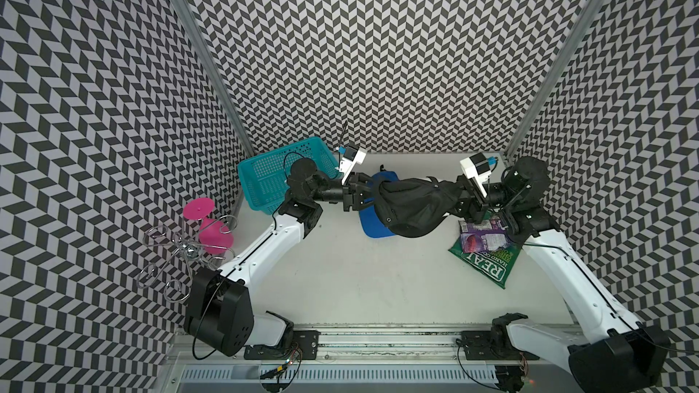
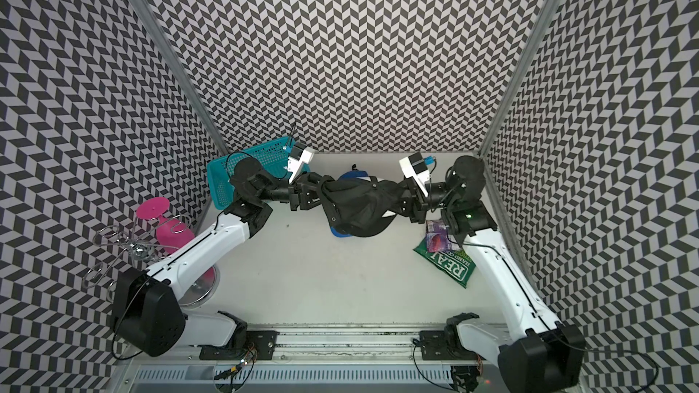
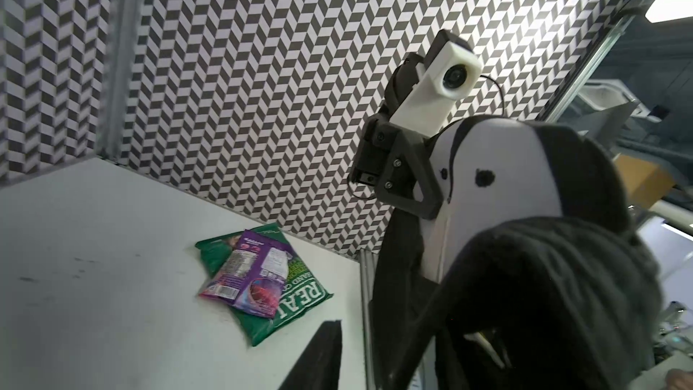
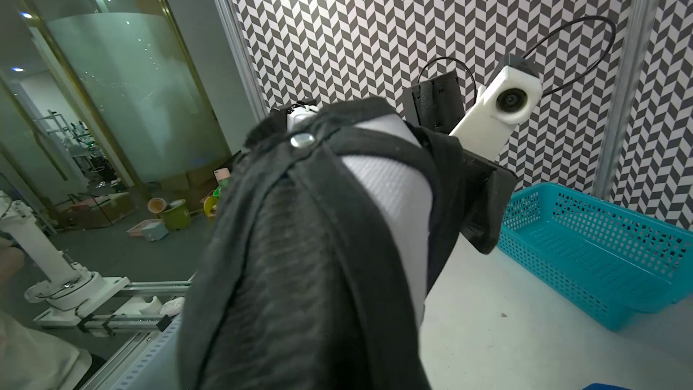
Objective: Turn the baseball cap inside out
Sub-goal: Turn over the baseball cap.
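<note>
Black cap (image 1: 412, 202), white inner panels outward, blue object (image 1: 372, 226) below.

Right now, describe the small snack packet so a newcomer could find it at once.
Look at the white table, along its edge by the right wall. A green chip bag lies there, and the packet rests on it: smaller, and purple.

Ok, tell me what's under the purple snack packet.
A green crisp bag lettered REAL lies directly under the purple snack packet, flat on the white table. The packet covers part of the bag; anything between them cannot be seen.
</note>
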You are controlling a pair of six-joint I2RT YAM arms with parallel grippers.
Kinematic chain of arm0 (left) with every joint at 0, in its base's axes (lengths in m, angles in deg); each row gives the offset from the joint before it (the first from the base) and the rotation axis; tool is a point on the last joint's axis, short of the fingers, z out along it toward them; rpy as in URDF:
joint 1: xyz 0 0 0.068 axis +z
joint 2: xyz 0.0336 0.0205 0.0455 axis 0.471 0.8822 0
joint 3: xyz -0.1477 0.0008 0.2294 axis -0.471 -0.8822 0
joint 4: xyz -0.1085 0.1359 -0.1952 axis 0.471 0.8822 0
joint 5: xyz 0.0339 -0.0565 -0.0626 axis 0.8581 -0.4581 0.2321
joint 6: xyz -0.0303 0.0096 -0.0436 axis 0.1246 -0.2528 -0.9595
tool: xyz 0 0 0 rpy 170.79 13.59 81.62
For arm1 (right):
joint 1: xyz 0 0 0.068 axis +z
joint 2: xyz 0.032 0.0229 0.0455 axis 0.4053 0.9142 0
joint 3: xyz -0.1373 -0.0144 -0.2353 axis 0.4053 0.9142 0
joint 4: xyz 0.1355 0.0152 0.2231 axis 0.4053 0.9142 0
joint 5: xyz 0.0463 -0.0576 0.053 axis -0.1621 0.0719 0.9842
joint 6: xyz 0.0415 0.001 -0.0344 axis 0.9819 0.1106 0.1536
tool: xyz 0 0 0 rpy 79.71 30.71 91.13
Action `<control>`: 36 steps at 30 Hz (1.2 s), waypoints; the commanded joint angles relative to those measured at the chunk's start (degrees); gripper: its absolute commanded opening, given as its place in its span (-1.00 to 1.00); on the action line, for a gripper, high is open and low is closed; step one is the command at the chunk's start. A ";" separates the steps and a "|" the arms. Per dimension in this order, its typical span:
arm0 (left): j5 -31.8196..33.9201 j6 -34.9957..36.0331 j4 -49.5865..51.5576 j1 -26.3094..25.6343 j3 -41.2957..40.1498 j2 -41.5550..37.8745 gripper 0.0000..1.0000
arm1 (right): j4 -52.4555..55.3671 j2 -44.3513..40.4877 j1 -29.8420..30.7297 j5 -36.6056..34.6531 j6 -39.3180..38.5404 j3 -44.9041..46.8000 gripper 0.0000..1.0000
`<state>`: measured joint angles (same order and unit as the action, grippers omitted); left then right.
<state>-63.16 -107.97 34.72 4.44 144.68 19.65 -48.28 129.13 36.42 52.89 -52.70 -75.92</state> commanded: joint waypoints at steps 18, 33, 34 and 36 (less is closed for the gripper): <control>51.89 -5.50 10.43 -1.80 -5.29 -6.81 -1.00 | -17.09 -21.47 -0.07 -60.97 -7.89 22.91 0.99; 61.37 -3.56 19.52 -10.04 -0.36 -5.56 -1.00 | -37.41 -4.45 33.17 -94.57 -42.11 22.81 0.99; 61.37 -3.31 19.76 -10.33 -0.17 -5.51 -1.00 | -37.02 -3.01 33.19 -95.64 -42.31 22.03 0.99; 60.96 -3.00 20.67 -10.57 0.01 -5.60 -1.00 | -34.91 -0.66 33.21 -97.06 -43.40 20.43 0.99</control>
<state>-3.05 -112.43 54.83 -5.64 141.93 14.90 -79.05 126.88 69.25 -37.91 -92.22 -52.34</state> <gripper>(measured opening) 0.048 0.995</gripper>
